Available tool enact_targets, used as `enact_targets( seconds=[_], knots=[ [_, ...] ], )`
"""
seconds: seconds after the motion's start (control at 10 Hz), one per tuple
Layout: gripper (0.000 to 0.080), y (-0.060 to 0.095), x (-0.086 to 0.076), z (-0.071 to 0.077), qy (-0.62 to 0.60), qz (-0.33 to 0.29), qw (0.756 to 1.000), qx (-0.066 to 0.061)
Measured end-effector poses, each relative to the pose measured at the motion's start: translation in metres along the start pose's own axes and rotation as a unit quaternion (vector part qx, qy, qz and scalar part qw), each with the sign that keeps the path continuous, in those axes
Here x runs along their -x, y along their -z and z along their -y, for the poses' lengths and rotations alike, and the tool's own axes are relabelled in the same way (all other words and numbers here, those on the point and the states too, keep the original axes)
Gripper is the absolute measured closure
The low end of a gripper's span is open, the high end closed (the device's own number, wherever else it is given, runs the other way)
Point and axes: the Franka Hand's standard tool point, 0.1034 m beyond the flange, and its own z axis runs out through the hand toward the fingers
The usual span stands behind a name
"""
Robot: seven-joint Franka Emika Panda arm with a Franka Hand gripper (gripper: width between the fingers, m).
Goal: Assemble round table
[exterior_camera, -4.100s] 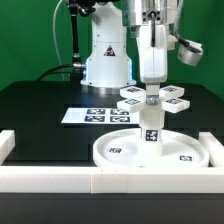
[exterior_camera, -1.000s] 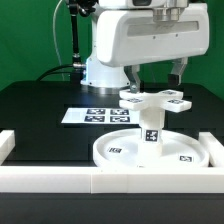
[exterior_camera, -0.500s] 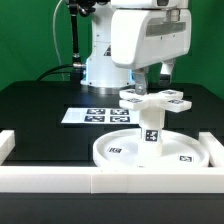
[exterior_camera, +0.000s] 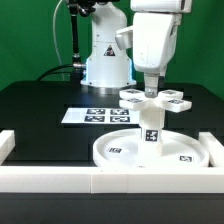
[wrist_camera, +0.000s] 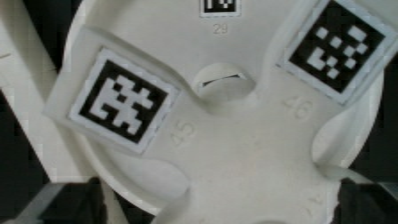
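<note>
The white round disc point(exterior_camera: 103, 154) lies on the black table. The short post point(exterior_camera: 151, 128) stands upright in its middle, and the cross-shaped piece point(exterior_camera: 131, 100) sits on top of the post. My gripper point(exterior_camera: 150, 88) hangs straight down over the middle of the cross-shaped piece, seen side-on, its fingertips at the level of the piece's top. In the wrist view the tagged cross-shaped piece point(wrist_camera: 214, 135) fills the picture from very close. No finger shows on it there. The jaws appear open.
The marker board point(exterior_camera: 84, 115) lies on the table at the exterior view's left of the disc. The long white border rail point(exterior_camera: 55, 181) runs along the front edge with raised ends at both sides. The arm's white base point(exterior_camera: 105, 65) stands behind.
The hand has turned about its vertical axis above the cross-shaped piece, from broadside with both fingers apart to side-on. The disc, post and cross-shaped piece have stayed in place.
</note>
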Motion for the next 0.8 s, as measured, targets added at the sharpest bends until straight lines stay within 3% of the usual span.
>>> enact_targets(
  seconds=[0.3, 0.8],
  knots=[
    [0.0150, -0.0012, -0.0005, 0.0012, 0.093, 0.005, 0.996, 0.000],
    [0.0150, -0.0086, 0.0029, 0.0023, 0.089, 0.008, 0.996, -0.006]
  ],
)
